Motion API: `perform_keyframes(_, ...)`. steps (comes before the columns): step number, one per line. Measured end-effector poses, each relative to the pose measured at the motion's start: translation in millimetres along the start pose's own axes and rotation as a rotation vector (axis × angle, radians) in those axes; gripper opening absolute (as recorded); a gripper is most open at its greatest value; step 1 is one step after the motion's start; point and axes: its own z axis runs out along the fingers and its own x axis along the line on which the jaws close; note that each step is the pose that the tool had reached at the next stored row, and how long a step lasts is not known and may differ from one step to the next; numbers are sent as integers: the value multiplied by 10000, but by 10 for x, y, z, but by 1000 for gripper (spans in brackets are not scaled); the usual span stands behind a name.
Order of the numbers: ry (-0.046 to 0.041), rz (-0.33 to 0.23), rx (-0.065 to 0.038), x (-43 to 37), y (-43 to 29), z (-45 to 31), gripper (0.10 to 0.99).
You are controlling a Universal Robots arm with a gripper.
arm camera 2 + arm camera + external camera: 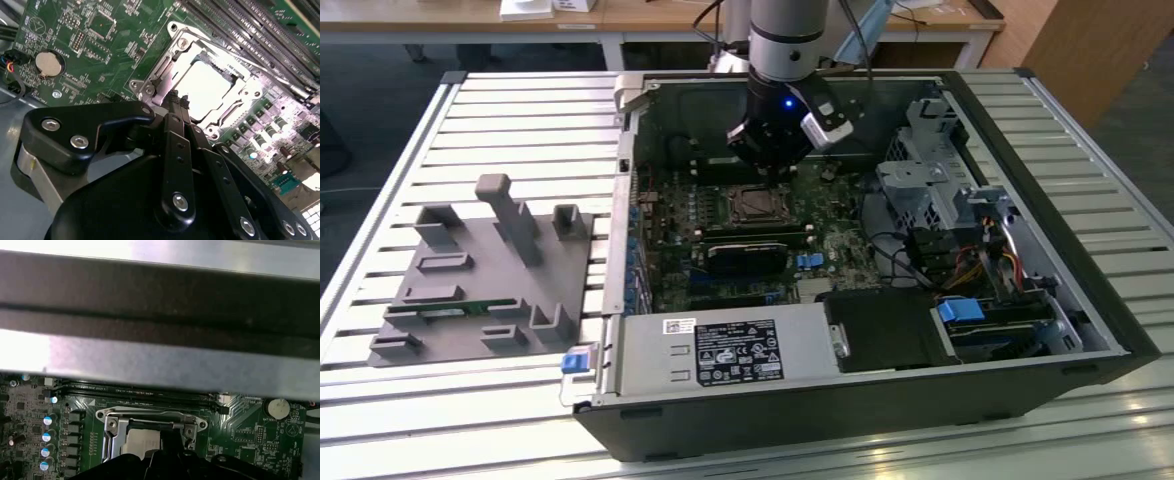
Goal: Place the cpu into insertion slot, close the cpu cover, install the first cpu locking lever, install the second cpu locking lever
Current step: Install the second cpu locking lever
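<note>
An open computer case (1067,300) is lying on a slatted table (520,110), with a grey fixture (480,280) sitting beside it on the exterior view's left. The arm (787,40) is reaching down into the case's far half, over the green board (100,40). A drive cage (927,190) is standing just to the exterior view's right of the arm, and a power supply (720,350) is filling the near edge. In the first wrist view the case rim (160,290) is crossing close above the board, leaving little room on that side.

Long memory slots (240,25) are running along one side of the slot (754,205), and a coin cell (49,62) is sitting well apart on the other.

The gripper (178,100) is hovering at the slot's edge, its fingers (174,130) lying together. The cover (170,65) is lying flat, framing the cpu (207,90), which is sitting in the slot and showing a pale, glaring metal top.
</note>
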Motion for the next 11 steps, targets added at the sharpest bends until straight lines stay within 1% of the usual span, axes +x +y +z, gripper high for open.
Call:
perform_keyframes(5, 1, 1, 1, 2, -19, -2, 106)
perform_keyframes(11, 0, 0, 0, 1, -21, -57, 106)
